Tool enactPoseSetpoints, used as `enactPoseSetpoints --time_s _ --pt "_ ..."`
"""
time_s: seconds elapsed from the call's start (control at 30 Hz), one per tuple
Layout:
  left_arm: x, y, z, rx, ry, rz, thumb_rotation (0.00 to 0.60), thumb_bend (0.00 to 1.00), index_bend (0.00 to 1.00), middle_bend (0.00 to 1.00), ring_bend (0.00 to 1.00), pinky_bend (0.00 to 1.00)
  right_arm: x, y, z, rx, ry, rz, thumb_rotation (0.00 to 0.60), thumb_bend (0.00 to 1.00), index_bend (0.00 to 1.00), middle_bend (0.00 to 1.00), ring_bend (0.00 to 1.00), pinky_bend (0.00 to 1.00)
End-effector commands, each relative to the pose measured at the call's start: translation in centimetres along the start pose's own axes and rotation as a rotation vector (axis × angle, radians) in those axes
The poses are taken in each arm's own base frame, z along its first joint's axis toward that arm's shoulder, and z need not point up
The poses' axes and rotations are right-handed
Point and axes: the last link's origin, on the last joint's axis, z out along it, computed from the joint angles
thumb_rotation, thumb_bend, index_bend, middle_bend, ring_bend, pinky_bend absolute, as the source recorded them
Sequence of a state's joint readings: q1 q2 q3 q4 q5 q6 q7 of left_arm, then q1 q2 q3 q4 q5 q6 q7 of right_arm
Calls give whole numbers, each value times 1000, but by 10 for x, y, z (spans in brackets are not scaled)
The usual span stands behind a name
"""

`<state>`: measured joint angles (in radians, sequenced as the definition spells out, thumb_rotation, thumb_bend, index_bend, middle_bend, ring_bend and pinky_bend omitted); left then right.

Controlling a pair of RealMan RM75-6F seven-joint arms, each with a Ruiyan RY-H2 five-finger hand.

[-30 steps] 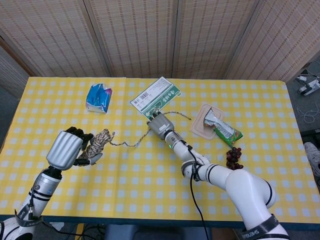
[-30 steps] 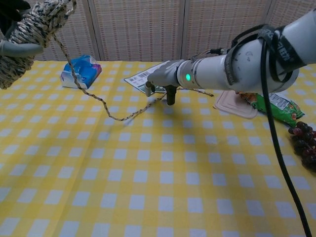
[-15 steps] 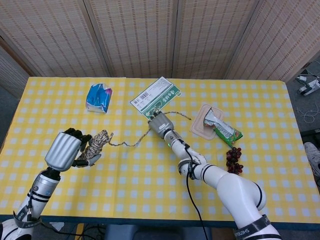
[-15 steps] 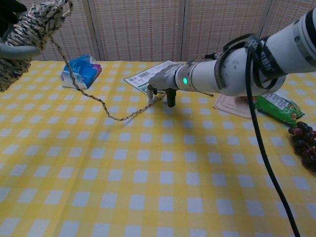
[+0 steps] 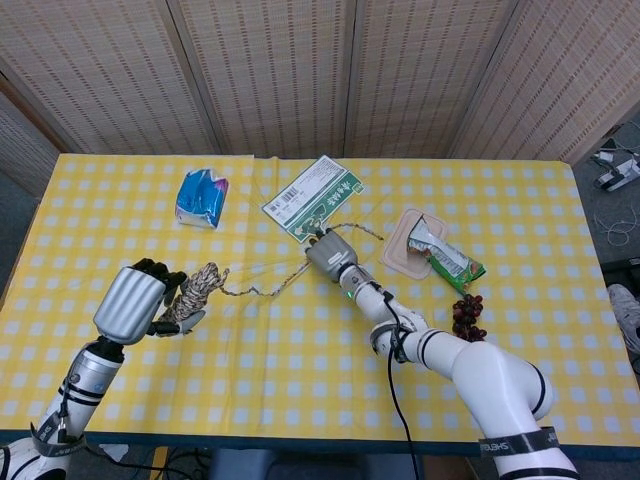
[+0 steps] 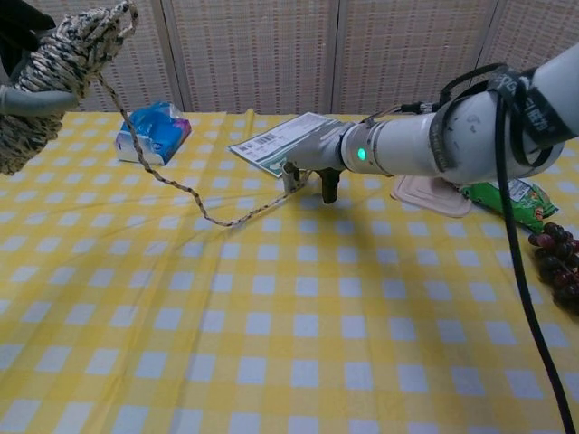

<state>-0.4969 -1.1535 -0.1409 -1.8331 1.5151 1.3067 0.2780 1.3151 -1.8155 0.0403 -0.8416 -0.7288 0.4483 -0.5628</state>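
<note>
My left hand (image 5: 135, 300) is raised over the table's left side and grips a wound bundle of speckled rope (image 5: 197, 283); in the chest view the bundle (image 6: 54, 68) fills the top left corner. A loose strand (image 5: 262, 289) sags from the bundle down to the cloth and runs right to my right hand (image 5: 328, 256). That hand's fingers point down and pinch the strand against the cloth (image 6: 291, 172). The rope's tail (image 5: 362, 230) lies beyond the hand.
A blue tissue pack (image 5: 200, 197) lies at the back left. A green and white flat carton (image 5: 315, 192) sits behind my right hand. To the right are a pink tray (image 5: 402, 250), a green snack packet (image 5: 452, 263) and dark grapes (image 5: 467, 315). The yellow checked cloth (image 5: 250, 268) is creased.
My right hand has shifted a little to the right with the strand, dragging the cloth so that it creases and the items on it move slightly. The left hand keeps its hold.
</note>
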Motion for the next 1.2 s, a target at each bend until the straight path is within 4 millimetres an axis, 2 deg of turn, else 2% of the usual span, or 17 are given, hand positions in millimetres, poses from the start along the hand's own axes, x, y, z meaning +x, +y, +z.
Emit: enactPoseSetpoints --time_s 0.03,0.27,0.4,0.6,0.7,0.93,1.2 --pt "0 1 0 -4 2 -1 349 241 704 719 537 473 -9 16 -17 -4 -2 5 600 451 249 171 84 168" --pt "-2 4 2 -10 3 -6 350 241 703 719 537 473 -8 24 -29 -24 84 81 600 447 266 182 84 168" --pt "-2 5 1 -9 2 -8 352 241 703 719 537 474 -5 27 -29 -30 115 91 600 387 290 195 84 168" --pt "-3 4 0 2 1 -11 351 241 703 719 536 474 -5 18 -18 -44 160 65 600 315 372 228 84 168" --pt "-2 4 0 5 2 -12 350 241 703 719 536 474 -8 9 -14 -41 169 38 600 299 381 235 84 168" --pt "0 2 -3 15 7 -18 349 241 703 719 536 474 -8 -4 -2 -50 185 -13 600 298 391 240 84 168" --pt "2 -4 -6 31 4 -15 352 241 703 719 536 474 -12 -8 8 -78 179 -8 600 298 423 248 86 168"
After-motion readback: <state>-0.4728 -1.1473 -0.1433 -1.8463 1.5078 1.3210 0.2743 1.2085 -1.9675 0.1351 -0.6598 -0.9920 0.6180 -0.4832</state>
